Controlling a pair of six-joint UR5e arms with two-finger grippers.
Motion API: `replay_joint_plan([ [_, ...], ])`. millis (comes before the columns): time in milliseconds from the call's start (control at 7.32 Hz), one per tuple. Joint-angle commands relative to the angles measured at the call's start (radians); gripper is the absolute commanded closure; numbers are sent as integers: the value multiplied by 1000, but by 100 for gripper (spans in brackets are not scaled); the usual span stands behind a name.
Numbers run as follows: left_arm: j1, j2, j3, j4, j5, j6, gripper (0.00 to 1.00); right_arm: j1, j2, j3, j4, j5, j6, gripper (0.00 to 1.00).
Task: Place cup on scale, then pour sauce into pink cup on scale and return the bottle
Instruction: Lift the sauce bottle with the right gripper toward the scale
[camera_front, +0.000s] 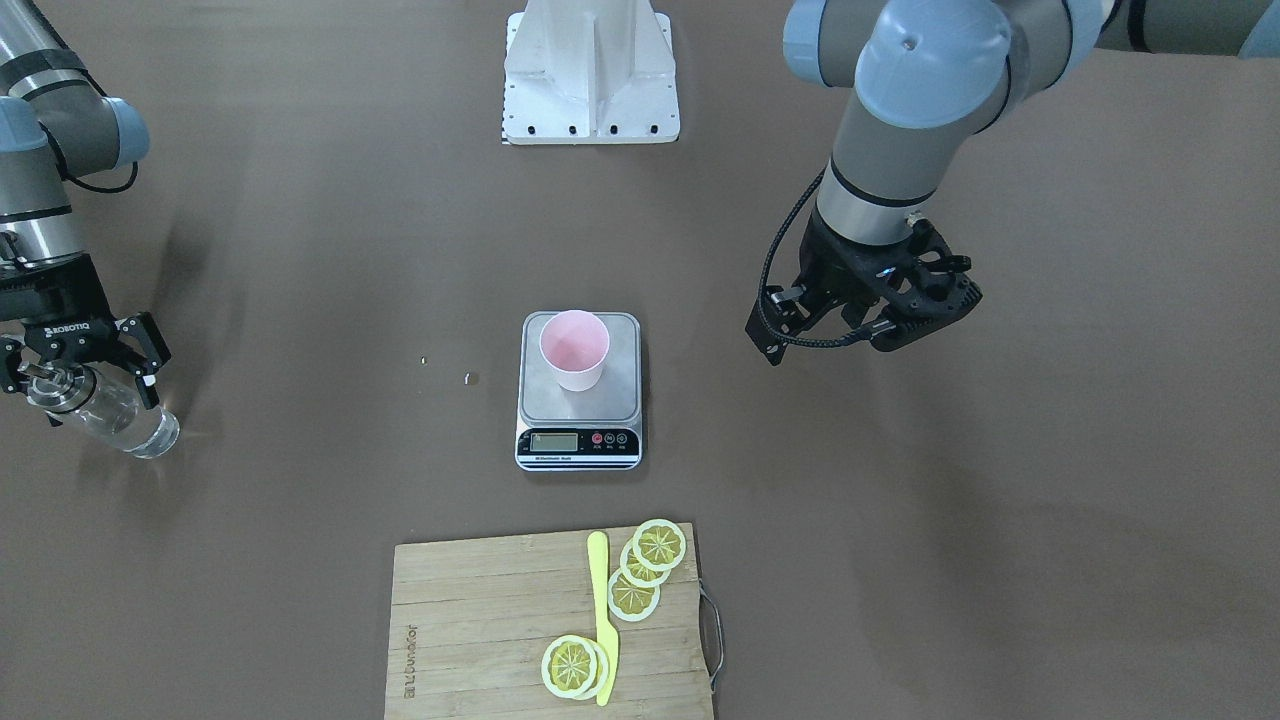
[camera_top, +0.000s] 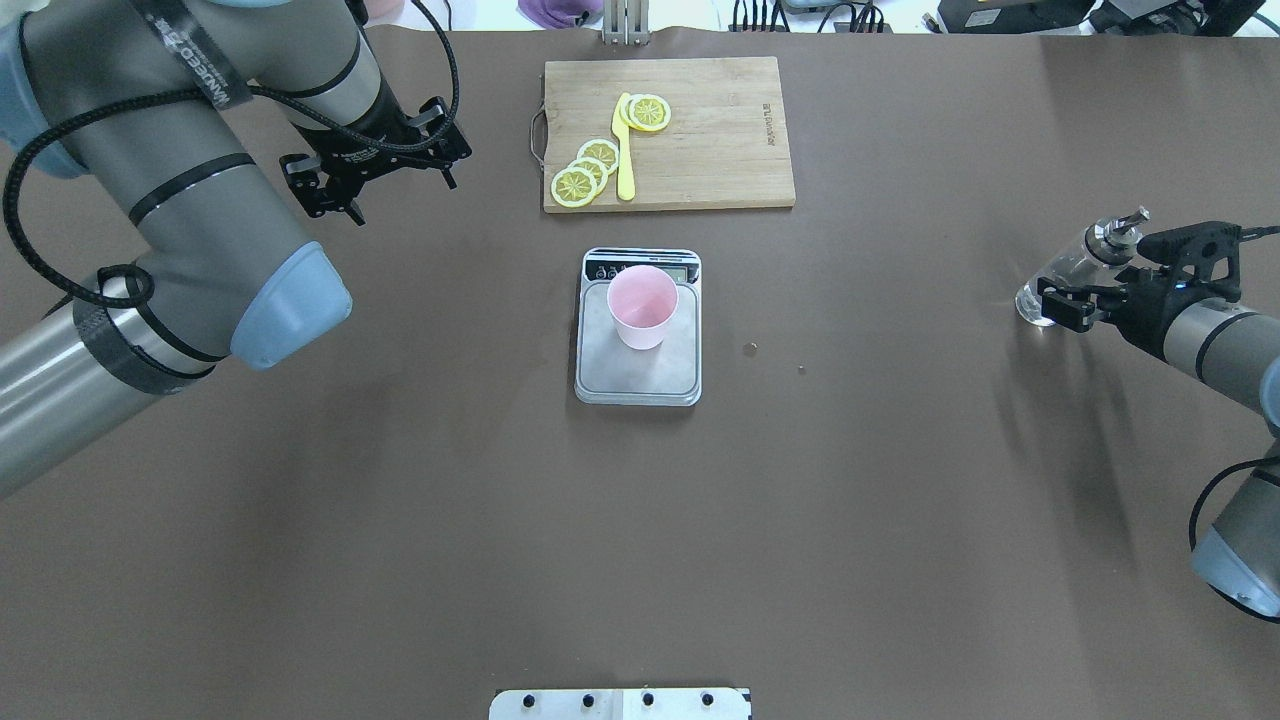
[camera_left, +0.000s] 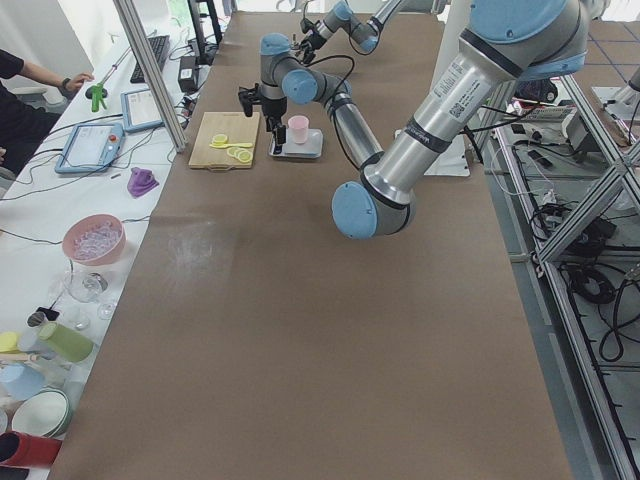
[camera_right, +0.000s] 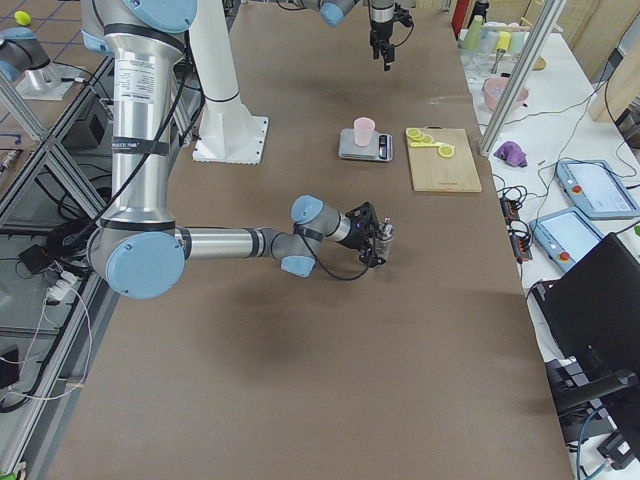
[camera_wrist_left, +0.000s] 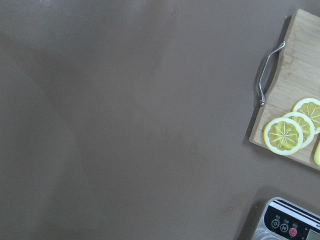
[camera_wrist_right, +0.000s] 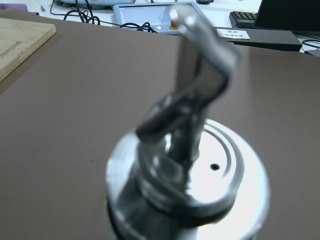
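The pale pink cup (camera_front: 574, 350) stands upright on the silver scale (camera_front: 615, 400) at the table's middle; it also shows in the overhead view (camera_top: 642, 305) on the scale (camera_top: 640, 380). The clear glass bottle (camera_front: 115, 415) with a metal collar and spout stands on the table at the robot's far right (camera_top: 1070, 270). My right gripper (camera_front: 75, 385) sits around the bottle's neck with its fingers spread wider than the bottle. The bottle's top (camera_wrist_right: 190, 165) fills the right wrist view. My left gripper (camera_top: 385, 185) hangs open and empty over bare table, left of the cutting board.
A wooden cutting board (camera_top: 720, 130) with lemon slices and a yellow knife (camera_top: 624, 160) lies beyond the scale. Two small drops (camera_top: 750, 348) lie on the table right of the scale. The white robot base (camera_front: 590, 70) stands at the robot's side.
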Motion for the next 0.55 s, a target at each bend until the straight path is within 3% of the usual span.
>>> replay_joint_plan([
  [0, 0, 0, 5, -2, 0, 0, 2, -7, 4, 4, 16, -18, 3, 1],
  [410, 0, 0, 7, -3, 0, 0, 2, -27, 15, -2, 16, -89, 3, 1],
])
